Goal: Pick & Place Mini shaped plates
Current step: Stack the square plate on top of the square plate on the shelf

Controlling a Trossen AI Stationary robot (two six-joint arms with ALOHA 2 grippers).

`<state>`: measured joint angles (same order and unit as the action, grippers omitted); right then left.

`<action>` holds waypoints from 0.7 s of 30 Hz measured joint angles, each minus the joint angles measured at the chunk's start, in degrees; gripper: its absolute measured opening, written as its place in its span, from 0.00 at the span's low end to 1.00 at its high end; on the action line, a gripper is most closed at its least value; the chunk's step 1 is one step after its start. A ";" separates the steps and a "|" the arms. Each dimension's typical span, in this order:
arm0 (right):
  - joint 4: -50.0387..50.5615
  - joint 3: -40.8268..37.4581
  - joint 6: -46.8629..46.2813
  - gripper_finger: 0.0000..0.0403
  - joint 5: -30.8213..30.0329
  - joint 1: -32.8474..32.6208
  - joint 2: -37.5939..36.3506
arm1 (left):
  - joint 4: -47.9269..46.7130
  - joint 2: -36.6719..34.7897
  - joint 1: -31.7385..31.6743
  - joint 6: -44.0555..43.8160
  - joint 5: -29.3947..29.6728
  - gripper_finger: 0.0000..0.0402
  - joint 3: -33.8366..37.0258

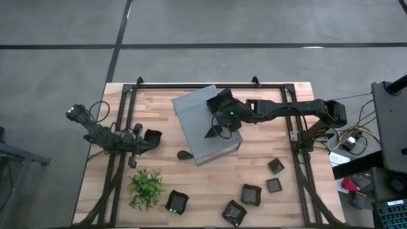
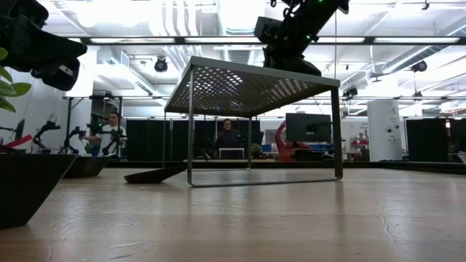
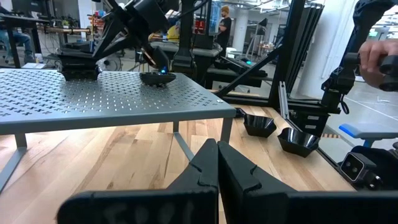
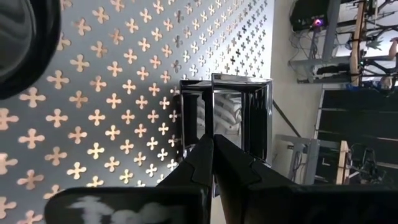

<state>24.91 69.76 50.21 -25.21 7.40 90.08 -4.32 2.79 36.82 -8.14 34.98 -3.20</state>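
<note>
A grey perforated stand (image 1: 206, 127) sits mid-table. On its top are a stack of square glossy black plates (image 4: 239, 106), also visible in the left wrist view (image 3: 78, 65), and a small leaf-shaped black dish (image 3: 157, 78). My right gripper (image 4: 212, 142) is shut and slants down over the stand's top, its tips at the stack. Several more black plates lie on the table at the near right (image 1: 251, 194), and a leaf-shaped one (image 1: 185, 154) lies by the stand's near corner. My left gripper (image 3: 217, 149) waits shut and level, left of the stand. My right gripper's shut fingertips (image 4: 208, 149) stand at the near side of the square stack (image 4: 217, 93), slanting down from above. The rim of a square plate runs between the fingers.
A green plant (image 1: 146, 187) stands at the near left. Black frame rails (image 1: 296, 137) run along the table's sides. A person's hand (image 3: 379, 59) holds equipment beyond the table's right side. There is bare wood between the stand and the near-right plates.
</note>
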 joint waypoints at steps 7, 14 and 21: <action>-0.29 -1.00 -0.04 0.09 0.04 0.11 0.00 | 0.00 0.00 0.00 -0.01 0.01 0.00 0.02; -1.17 -0.98 0.11 0.12 -3.52 -0.13 -0.14 | 0.00 -0.02 0.00 -0.01 0.00 0.00 0.02; 1.39 -0.99 -2.24 0.12 -1.78 -1.28 -2.88 | 0.01 -0.02 0.00 -0.01 0.01 0.00 0.01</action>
<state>26.30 68.77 47.97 -27.00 6.12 87.21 -4.30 2.76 36.82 -8.16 35.00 -3.19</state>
